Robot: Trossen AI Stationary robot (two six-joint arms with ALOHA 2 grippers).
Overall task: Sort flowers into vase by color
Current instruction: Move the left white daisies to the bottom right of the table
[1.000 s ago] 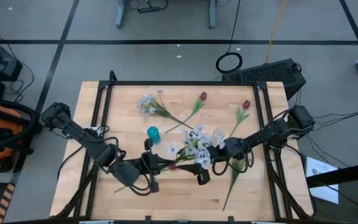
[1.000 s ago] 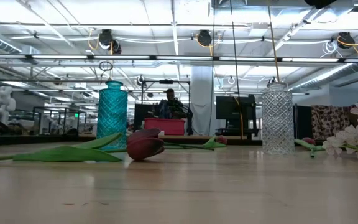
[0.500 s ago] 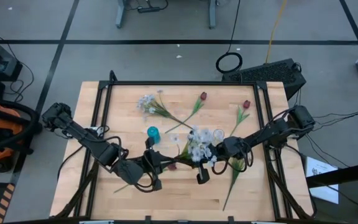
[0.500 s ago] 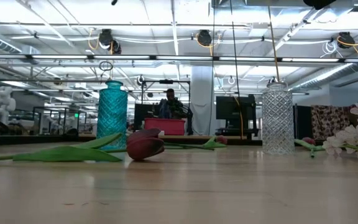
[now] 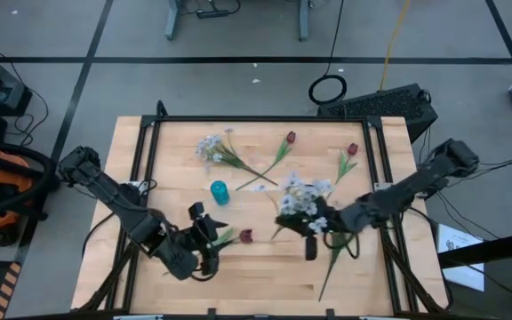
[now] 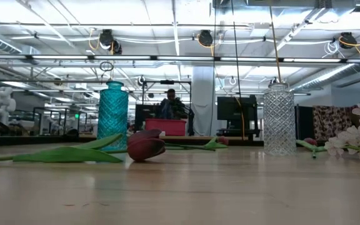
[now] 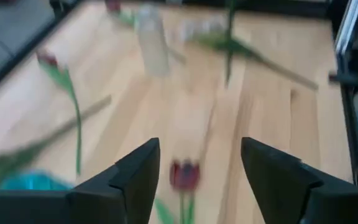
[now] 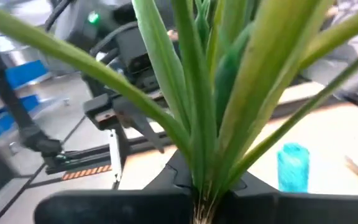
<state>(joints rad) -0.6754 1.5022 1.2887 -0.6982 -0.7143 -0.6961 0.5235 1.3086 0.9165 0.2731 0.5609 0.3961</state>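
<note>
From above, the right hand (image 5: pixel 310 233) carries a spray of white blossoms (image 5: pixel 302 197) over the middle of the wooden desk (image 5: pixel 380 284), between the teal vase (image 5: pixel 219 191) and a red tulip (image 5: pixel 351 151) that lies toward the desk's far right. The clear vase is hidden under the spray here, so lining the stem up with its mouth is a guess from this angle; a tilted stem could catch the rim and tip the vase. The left hand (image 5: pixel 204 242) hovers well above the desk near the front, beside another red tulip (image 5: pixel 245 236) lying flat. At desk level, the teal vase (image 6: pixel 113 116) and the clear glass vase (image 6: pixel 279 119) both stand upright and well apart, a dark red tulip head (image 6: pixel 145 147) resting on the wood between them, nearer the teal one. Neither hand shows here. The left wrist view finds its own fingers (image 7: pixel 135 177) spread wide with nothing between them, the red tulip (image 7: pixel 184 175) on the desk just ahead. The right wrist view shows its hand pinching the bundle of green stems (image 8: pixel 199 134) low down; the long leaves could slip or swing as it moves.
</note>
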